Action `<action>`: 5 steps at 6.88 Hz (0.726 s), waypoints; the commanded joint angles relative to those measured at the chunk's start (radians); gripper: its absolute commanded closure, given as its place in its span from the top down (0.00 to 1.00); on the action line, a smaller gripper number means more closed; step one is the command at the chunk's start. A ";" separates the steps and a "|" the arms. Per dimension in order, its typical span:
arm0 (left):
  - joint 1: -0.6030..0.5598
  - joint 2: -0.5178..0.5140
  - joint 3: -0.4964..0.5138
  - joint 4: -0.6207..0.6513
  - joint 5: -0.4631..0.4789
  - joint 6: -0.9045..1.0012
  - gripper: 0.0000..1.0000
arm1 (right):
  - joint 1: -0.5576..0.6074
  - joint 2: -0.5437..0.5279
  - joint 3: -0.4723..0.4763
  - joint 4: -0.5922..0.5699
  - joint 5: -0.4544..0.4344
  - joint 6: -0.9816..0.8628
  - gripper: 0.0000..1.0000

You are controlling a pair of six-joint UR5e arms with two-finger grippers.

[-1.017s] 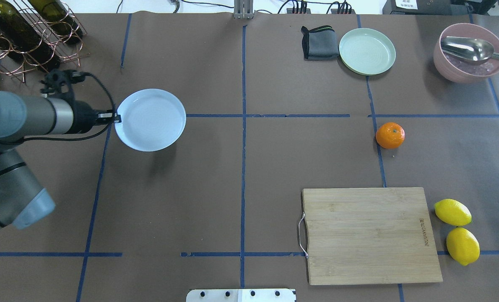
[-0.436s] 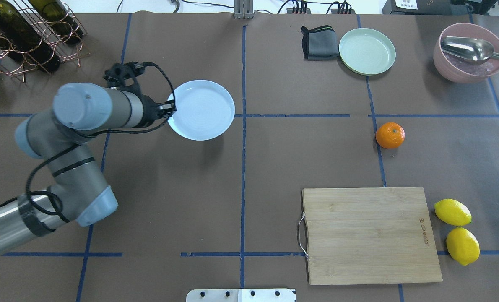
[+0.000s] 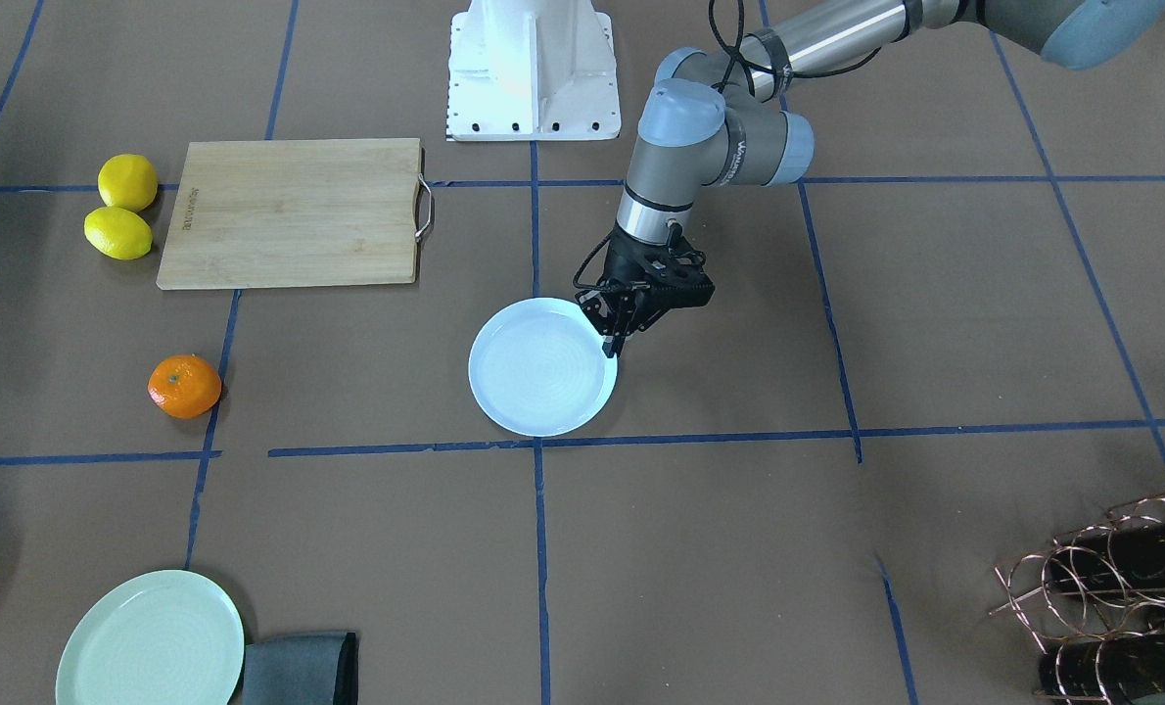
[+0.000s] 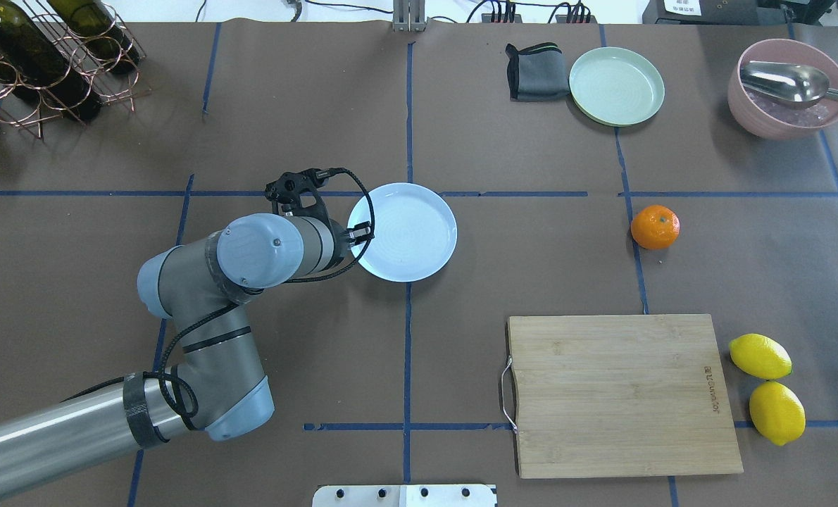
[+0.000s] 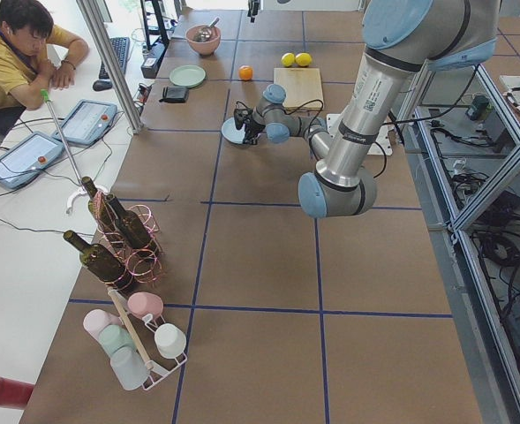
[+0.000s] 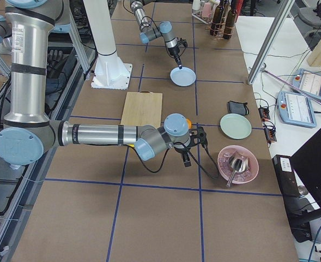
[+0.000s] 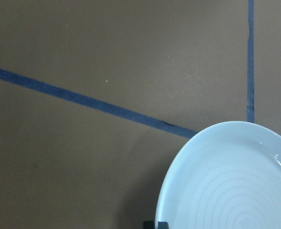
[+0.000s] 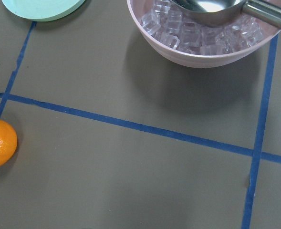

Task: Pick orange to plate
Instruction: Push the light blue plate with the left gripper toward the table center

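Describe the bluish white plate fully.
The plate is round, bluish white, glossy-looking, with faint concentric rings and a shallow raised rim, empty and level. The left gripper pinches its rim on the side away from the orange. It is near the table's centre, over a blue tape line.

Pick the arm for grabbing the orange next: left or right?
Right, most likely. The left tool is shut on the plate rim mid-table, far from the orange. The right tool holds nothing visible, and its wrist view shows the orange close by.
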 commanded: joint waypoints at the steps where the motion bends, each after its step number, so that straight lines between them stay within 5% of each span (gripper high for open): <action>1: 0.012 0.002 -0.002 0.000 -0.002 0.013 0.49 | 0.000 -0.010 0.003 0.002 -0.037 -0.011 1.00; 2: 0.012 0.007 -0.008 0.003 -0.007 0.028 0.99 | -0.002 -0.011 0.005 0.002 -0.049 -0.018 1.00; 5: -0.117 0.108 -0.259 0.221 -0.205 0.374 1.00 | -0.047 -0.002 0.070 0.004 -0.060 -0.006 1.00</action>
